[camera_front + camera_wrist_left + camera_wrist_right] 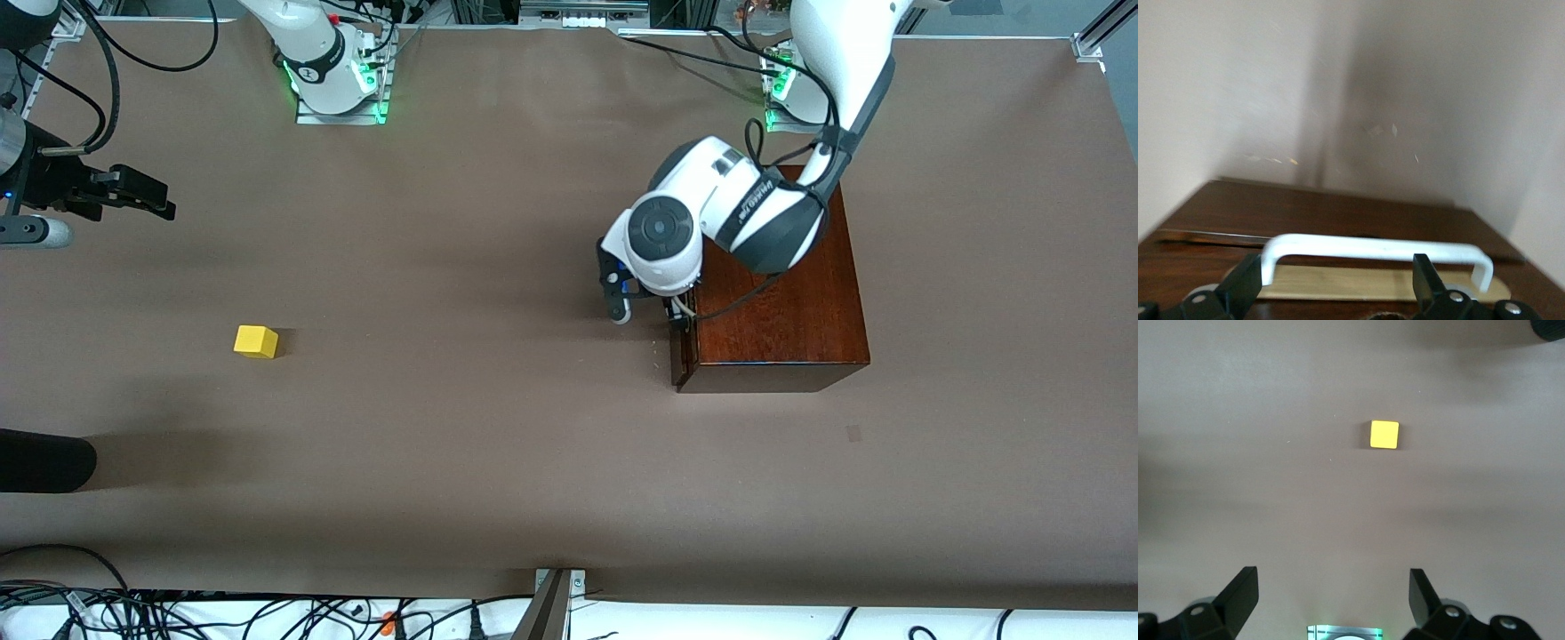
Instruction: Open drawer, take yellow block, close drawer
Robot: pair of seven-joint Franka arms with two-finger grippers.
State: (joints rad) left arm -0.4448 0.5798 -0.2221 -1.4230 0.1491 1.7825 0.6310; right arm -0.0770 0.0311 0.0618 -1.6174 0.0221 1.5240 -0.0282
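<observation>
I have the left end effector [1338,293] at the drawer [1338,230], fingers spread wide around its white handle [1378,248], closing step in hand; the right end effector [1331,600] waits wide above the yellow block [256,341] on the surface [498,462].

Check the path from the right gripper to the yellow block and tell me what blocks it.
Nothing visible does. The yellow block sits alone on the bare brown table, and the right gripper hangs above with jaws open. The left gripper is apart, at the drawer handle.
</observation>
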